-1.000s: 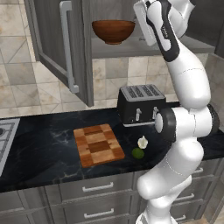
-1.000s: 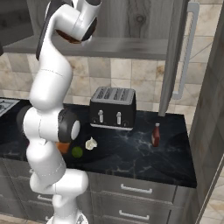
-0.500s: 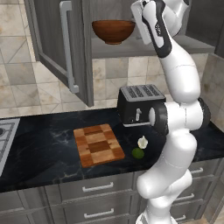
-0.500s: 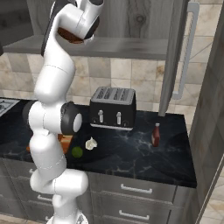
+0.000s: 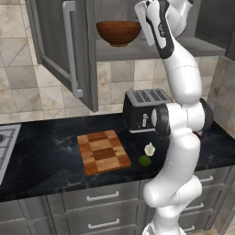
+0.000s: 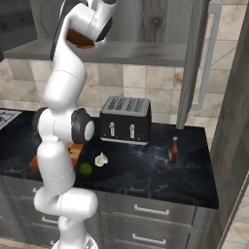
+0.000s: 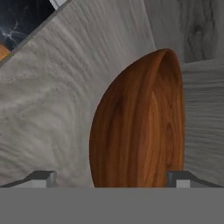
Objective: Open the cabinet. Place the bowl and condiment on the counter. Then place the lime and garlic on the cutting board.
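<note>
The cabinet (image 5: 55, 50) stands open, its door swung out to the left. On its shelf sits the reddish-brown wooden bowl (image 5: 118, 33). My gripper (image 5: 141, 27) is right at the bowl's right side, open. In the hand view the bowl (image 7: 140, 127) sits between the gripper (image 7: 111, 179) tips, which stand wide on either side of it. The condiment (image 6: 173, 150) bottle stands on the black counter (image 6: 146, 170) right of the toaster. The garlic (image 5: 149, 149) and the lime (image 5: 145, 160) lie on the counter just right of the checkered cutting board (image 5: 103, 152).
A black toaster (image 5: 143, 109) stands at the back of the counter, under the shelf. A stove edge (image 5: 4, 147) shows at the far left. The right cabinet door (image 6: 194, 63) hangs open with its bar handle. Grey drawers (image 5: 101, 197) run below the counter.
The hand has moved left along the shelf, closer to the bowl. The jaws stay wide. Nothing on the counter has moved.
</note>
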Controlling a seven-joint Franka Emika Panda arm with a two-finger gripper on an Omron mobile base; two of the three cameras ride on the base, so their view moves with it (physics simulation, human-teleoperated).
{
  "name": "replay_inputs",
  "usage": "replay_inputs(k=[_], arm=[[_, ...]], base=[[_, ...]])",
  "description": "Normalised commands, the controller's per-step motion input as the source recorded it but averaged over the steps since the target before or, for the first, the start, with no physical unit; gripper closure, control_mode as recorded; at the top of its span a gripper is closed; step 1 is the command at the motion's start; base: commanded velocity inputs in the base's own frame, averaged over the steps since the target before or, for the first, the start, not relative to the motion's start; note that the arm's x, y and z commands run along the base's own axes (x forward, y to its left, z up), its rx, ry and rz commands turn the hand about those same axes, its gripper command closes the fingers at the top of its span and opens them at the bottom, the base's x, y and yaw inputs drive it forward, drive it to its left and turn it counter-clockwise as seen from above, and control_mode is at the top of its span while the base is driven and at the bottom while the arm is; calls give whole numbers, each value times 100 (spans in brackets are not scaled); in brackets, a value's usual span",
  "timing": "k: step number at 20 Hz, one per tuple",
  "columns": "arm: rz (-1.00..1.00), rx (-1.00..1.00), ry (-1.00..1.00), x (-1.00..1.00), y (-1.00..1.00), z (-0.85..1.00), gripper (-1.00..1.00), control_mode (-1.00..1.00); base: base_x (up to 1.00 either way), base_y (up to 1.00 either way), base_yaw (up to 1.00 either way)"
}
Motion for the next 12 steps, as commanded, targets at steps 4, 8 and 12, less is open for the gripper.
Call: replay_inputs(k=[4, 8, 12], arm=[[0, 0, 4, 24, 14, 0, -100, -100], [0, 0, 1, 24, 11, 0, -100, -100], [0, 0, 4, 25, 14, -1, -100, -100]], base=[[0, 0, 0], [0, 0, 0], [0, 0, 0]])
